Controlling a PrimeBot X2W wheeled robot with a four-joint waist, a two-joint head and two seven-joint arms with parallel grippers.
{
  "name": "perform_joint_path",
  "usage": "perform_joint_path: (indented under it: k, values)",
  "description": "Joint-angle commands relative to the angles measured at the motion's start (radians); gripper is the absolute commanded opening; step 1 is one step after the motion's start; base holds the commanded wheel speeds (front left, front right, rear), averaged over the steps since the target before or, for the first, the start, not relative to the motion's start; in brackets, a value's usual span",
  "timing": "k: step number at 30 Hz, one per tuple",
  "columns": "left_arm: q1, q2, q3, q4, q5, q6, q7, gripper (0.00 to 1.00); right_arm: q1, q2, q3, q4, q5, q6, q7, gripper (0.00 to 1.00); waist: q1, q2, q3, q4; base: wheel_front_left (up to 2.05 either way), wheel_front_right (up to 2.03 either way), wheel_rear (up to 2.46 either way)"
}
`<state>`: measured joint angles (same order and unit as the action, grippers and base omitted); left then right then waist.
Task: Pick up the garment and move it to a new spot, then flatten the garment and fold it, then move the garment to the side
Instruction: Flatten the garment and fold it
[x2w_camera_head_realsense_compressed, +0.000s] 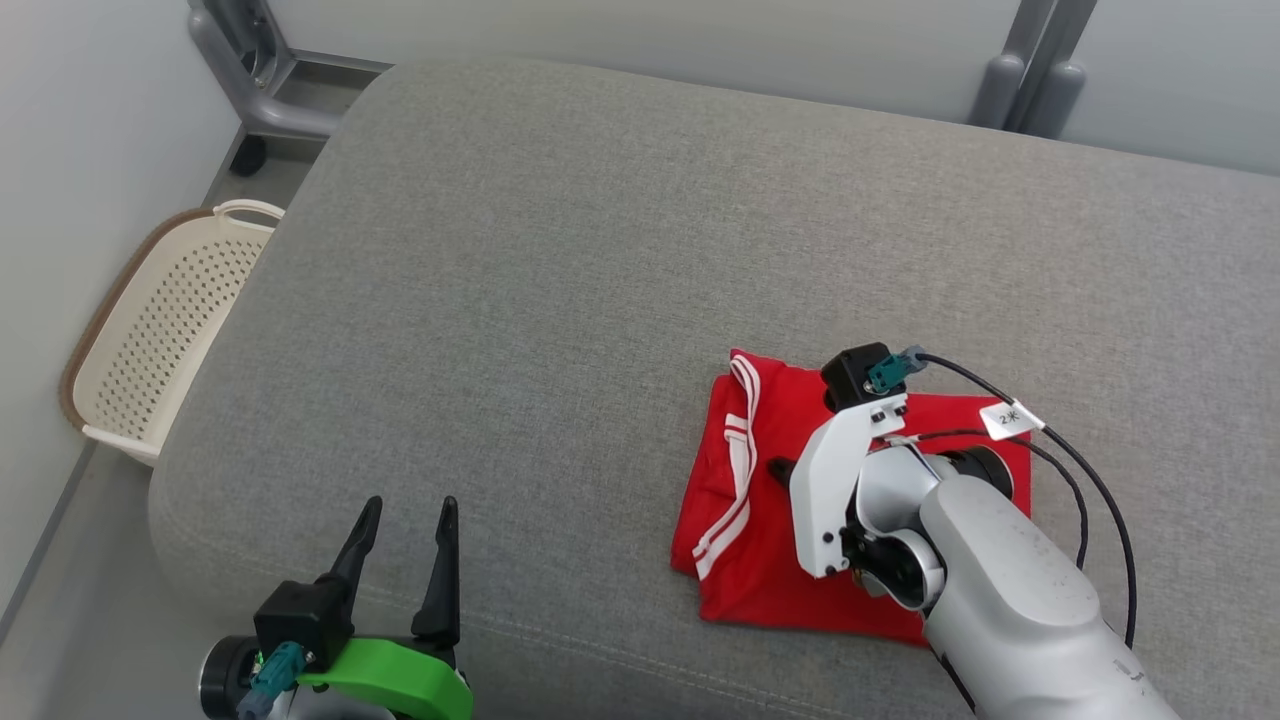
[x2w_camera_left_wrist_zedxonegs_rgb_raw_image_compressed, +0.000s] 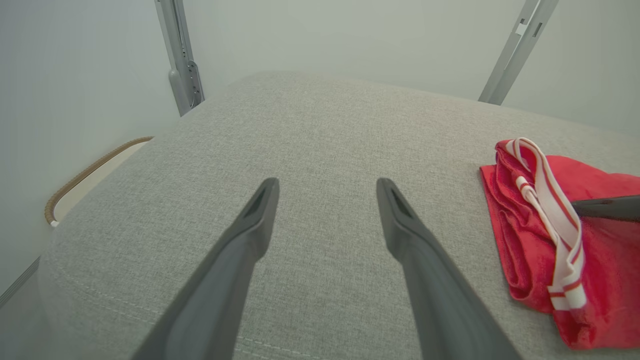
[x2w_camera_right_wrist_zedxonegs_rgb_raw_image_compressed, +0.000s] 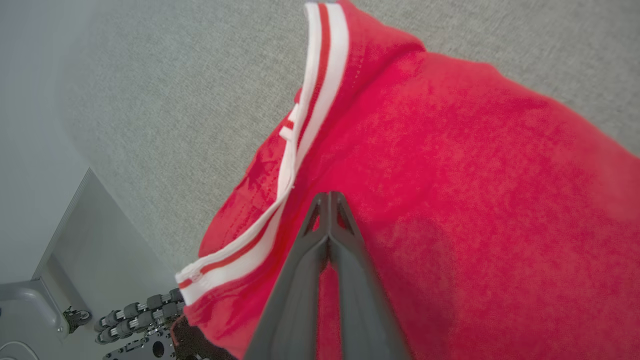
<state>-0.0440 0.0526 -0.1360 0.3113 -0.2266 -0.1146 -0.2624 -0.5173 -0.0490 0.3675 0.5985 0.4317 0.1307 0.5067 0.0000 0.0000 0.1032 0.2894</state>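
Red with white striped trim, the folded garment (x2w_camera_head_realsense_compressed: 765, 590) lies on the right part of the grey cushion (x2w_camera_head_realsense_compressed: 560, 300). We see our right tool (x2w_camera_right_wrist_zedxonegs_rgb_raw_image_compressed: 329, 196) clenched, its tips down on the cloth; whether it pinches any we cannot tell. Our left tool (x2w_camera_head_realsense_compressed: 405, 512) hangs released, fingers spread, over bare cushion, apart from the garment.

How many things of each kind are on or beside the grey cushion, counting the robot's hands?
Garment: 1
Basket: 1
Hands: 2 (left hand, right hand)
Total: 4
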Motion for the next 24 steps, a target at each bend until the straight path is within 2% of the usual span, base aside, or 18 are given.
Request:
perform_joint_path:
  k: [1,16,24]
  values:
    - [-0.020,-0.001,-0.008,0.002,-0.004,-0.002,-0.002,1.00,-0.018,-0.004,0.016,0.028,0.009,0.000,-0.016,0.00,0.0000,0.0000,0.011,0.028,0.00,0.00,0.00]
    - [-0.017,-0.002,-0.039,0.001,-0.030,0.013,-0.002,1.00,-0.075,-0.003,0.127,0.125,0.088,0.000,-0.058,0.00,0.0000,0.0000,0.033,0.092,0.00,0.00,0.00]
    - [-0.011,-0.002,-0.052,0.007,-0.034,0.020,-0.002,1.00,-0.106,-0.003,0.211,0.123,0.168,0.000,-0.081,0.00,0.0000,0.0000,0.026,0.109,0.00,0.00,0.00]
